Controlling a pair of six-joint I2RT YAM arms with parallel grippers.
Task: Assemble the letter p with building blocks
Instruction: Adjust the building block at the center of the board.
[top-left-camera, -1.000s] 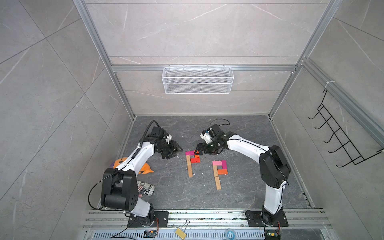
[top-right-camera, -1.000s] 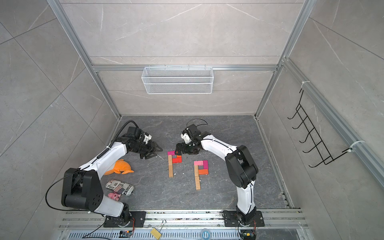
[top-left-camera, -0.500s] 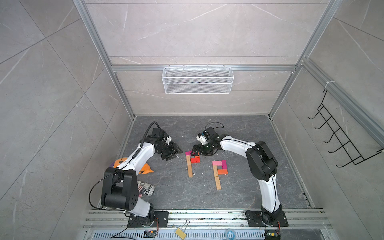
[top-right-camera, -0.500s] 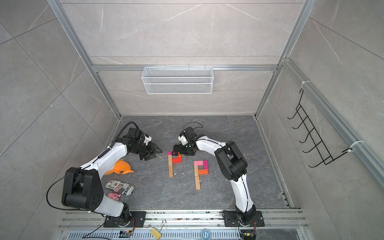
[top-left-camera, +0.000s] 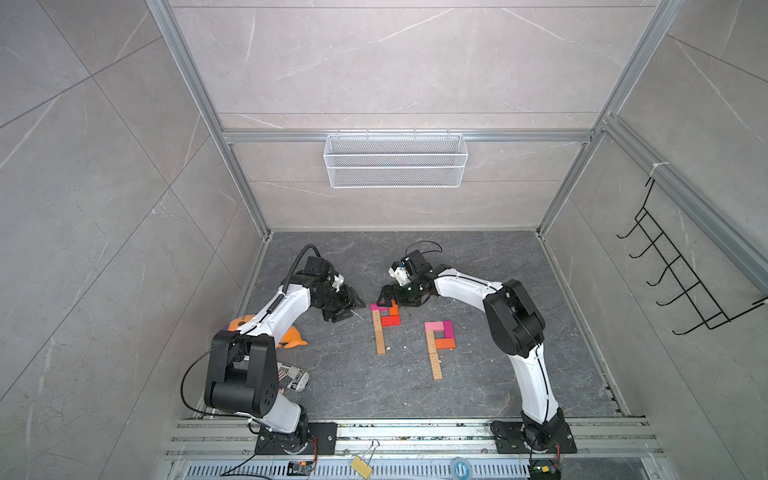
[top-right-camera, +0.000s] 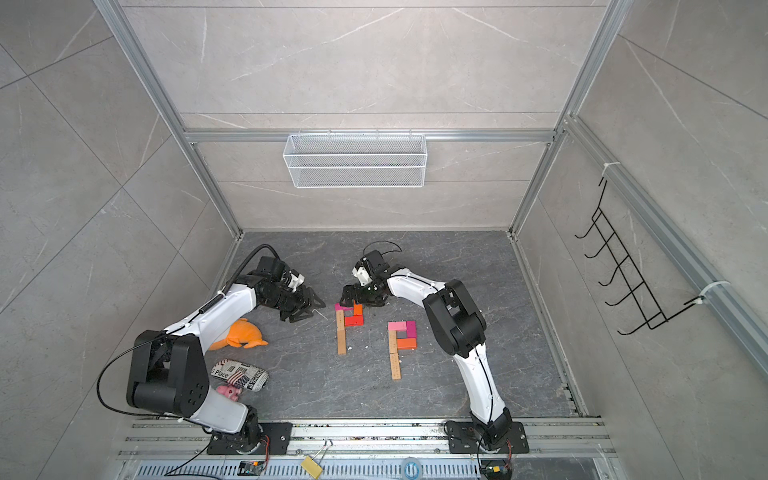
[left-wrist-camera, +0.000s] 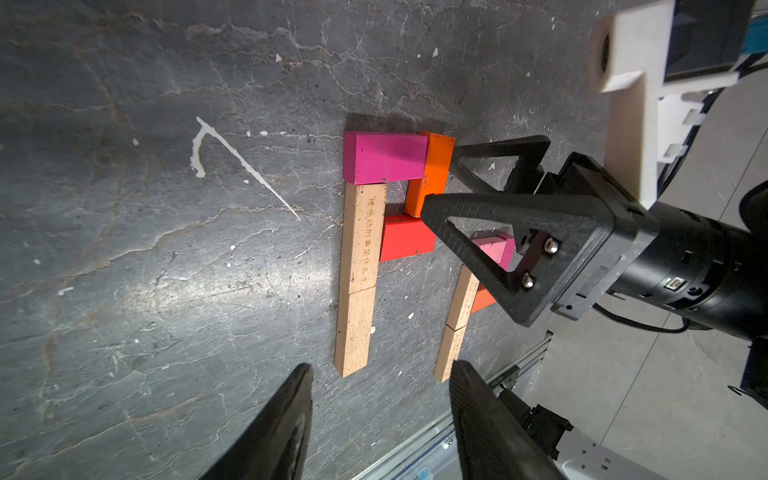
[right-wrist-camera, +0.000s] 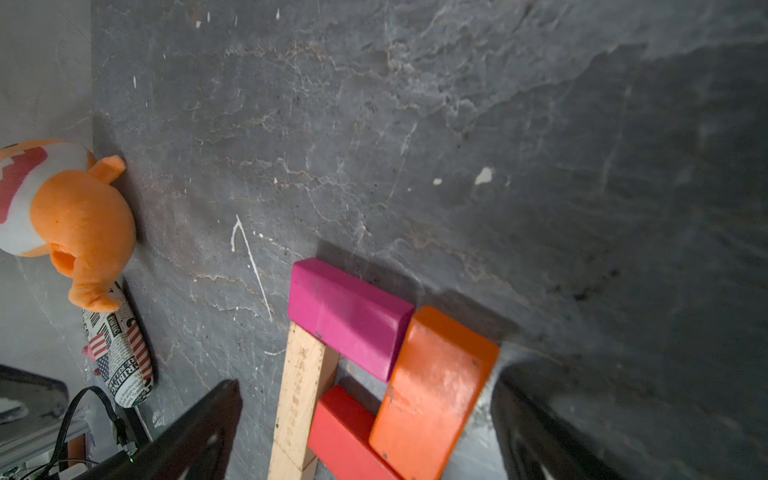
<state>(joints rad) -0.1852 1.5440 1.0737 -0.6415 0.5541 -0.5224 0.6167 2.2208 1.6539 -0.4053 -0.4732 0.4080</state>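
Two letter p figures of building blocks lie flat on the dark floor in both top views. The left one has a tan stem (top-left-camera: 379, 337), a magenta block (left-wrist-camera: 384, 157), an orange block (right-wrist-camera: 432, 390) and a red block (left-wrist-camera: 405, 237). The orange block sits slanted, one end over the red one. My right gripper (top-left-camera: 388, 297) is open wide, its fingers either side of that loop and gripping nothing. My left gripper (top-left-camera: 348, 307) is open and empty, just left of this figure. The right figure (top-left-camera: 438, 340) lies apart from both grippers.
An orange plush fish (top-left-camera: 291, 336) and a newspaper-print pouch (top-left-camera: 293, 376) lie by the left arm, with a small pink toy (top-right-camera: 228, 390) near its base. A wire basket (top-left-camera: 395, 166) hangs on the back wall and a black hook rack (top-left-camera: 685, 291) on the right wall.
My right gripper has slid left to the top of the left figure, and the arm's elbow has folded up. The left arm has stayed put.
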